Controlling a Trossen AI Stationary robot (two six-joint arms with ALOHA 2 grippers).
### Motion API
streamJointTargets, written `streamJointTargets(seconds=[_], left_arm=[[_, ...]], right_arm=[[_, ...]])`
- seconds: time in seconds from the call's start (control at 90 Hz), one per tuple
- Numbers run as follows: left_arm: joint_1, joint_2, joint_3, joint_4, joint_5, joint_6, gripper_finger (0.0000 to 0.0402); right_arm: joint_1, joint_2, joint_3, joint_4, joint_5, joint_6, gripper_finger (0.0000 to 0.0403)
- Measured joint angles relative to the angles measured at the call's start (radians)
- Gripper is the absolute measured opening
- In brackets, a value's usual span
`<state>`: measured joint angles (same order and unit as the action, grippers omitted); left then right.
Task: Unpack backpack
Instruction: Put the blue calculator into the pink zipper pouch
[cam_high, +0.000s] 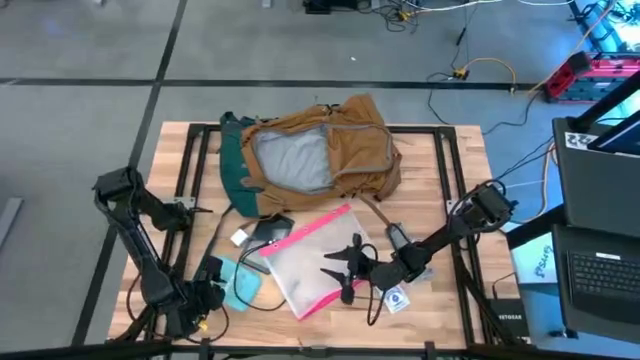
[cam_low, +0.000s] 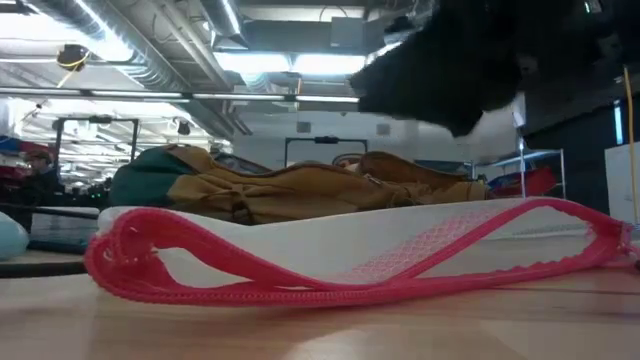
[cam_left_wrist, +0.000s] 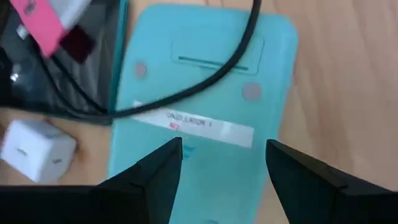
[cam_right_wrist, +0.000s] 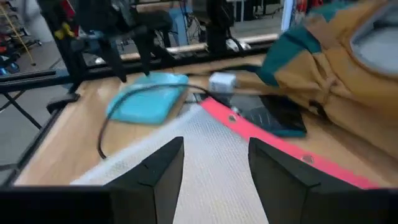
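Backpack (cam_high: 345, 150) lies at the far middle of the worktop (cam_high: 440, 180), its mouth wide open and the grey lining showing. Several things already lie on the wood nearer the front: a clear pouch with a pink edge (cam_high: 310, 262), a dark flat device (cam_high: 268, 232) beside it, a small white plug block (cam_high: 240, 238), and a pale blue case (cam_high: 244, 285) with a black cable (cam_left_wrist: 205, 78) across it.

The right hand (cam_high: 345, 272) hovers over the near right part of the pouch with its fingers spread and nothing between them; its own camera looks down on the pouch mesh, the pink edge just beyond. The left hand (cam_high: 205, 298) sits low at the near left, directly above the blue case, also open and empty.

Judging from this, the pouch has just been set down or is being arranged, so the step in hand looks like laying out an item, not drawing one from the bag. Whether anything is left inside the backpack cannot be told; only lining is visible. The next move probably calls for the right hand to lift clear of the pouch and reach to the far side, into the opening, without snagging the loose fabric.
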<state>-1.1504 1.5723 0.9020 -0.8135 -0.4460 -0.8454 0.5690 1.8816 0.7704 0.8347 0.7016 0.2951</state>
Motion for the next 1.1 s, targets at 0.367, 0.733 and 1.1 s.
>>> streamJointTargets(seconds=[0.367,0.733,1.1], left_arm=[[-0.084,0.017,0.001,-0.113,0.049,-0.216,0.0217],[-0.165,0.016,-0.014,-0.155,0.047,-0.395,0.0217],[-0.178,0.009,-0.159,-0.031,0.044,-0.456,0.0217]], right_arm=[[-0.092,0.15,0.373,-0.352,-0.124,-0.139,0.0166],[-0.19,0.378,0.748,-0.646,-0.279,-0.196,0.0166],[-0.197,0.394,0.783,-0.645,-0.349,-0.187,0.0166]])
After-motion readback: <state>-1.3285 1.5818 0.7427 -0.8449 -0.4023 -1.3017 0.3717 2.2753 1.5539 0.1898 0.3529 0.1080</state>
